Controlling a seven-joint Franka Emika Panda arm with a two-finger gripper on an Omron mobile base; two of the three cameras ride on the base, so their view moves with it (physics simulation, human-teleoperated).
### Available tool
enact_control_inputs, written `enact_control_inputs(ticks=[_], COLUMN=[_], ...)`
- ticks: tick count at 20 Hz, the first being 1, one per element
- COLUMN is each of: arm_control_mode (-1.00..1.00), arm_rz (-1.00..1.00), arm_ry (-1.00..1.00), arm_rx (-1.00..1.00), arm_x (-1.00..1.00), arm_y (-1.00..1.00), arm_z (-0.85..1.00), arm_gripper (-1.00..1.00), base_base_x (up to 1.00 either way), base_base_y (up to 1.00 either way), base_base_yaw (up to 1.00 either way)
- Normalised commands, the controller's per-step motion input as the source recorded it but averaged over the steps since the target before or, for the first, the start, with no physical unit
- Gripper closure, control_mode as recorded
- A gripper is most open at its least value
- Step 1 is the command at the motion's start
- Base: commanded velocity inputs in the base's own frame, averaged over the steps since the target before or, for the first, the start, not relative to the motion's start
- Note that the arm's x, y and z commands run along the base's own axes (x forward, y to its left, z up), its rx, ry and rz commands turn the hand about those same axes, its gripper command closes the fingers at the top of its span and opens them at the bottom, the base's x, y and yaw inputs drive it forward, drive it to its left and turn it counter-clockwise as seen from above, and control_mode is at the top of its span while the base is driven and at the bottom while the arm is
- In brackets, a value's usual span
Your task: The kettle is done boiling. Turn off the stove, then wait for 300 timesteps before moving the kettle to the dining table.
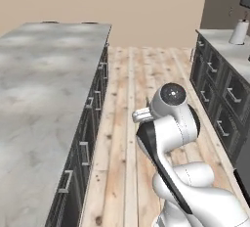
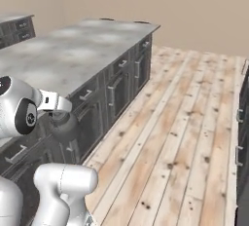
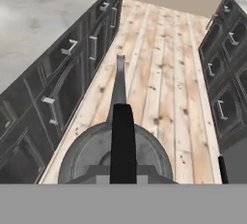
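The squat dark grey metal kettle (image 3: 116, 158) hangs right under my gripper (image 2: 61, 114), its thin black arched handle (image 3: 123, 141) running straight away from me; my jaws look clamped on it, though the fingers are hidden. The large pale grey marble dining table (image 1: 39, 99) lies close on my left, above dark cabinet fronts (image 3: 58, 88), across the plank floor (image 1: 132, 123).

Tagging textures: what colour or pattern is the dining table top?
Pale grey marble pattern on the dining table, over dark cabinet fronts; clearest in the left base view.
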Motion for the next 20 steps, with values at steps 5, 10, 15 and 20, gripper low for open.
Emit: enact_control_inputs(ticks=[5,10,15,20], arm_control_mode=[1.00,1.00,1.00,1.00], arm_rz=[0.00,0.00,0.00,0.00], arm_ry=[0.00,0.00,0.00,0.00], arm_rx=[0.00,0.00,0.00,0.00], arm_x=[0.00,0.00,0.00,0.00], arm_y=[0.00,0.00,0.00,0.00], arm_z=[0.00,0.00,0.00,0.00], arm_gripper=[1.00,1.00,1.00,1.00], base_base_x=[0.83,0.87,0.86,0.86], base_base_y=[-0.51,-0.51,-0.54,-0.55], base_base_yaw=[0.17,0.18,0.20,0.20])
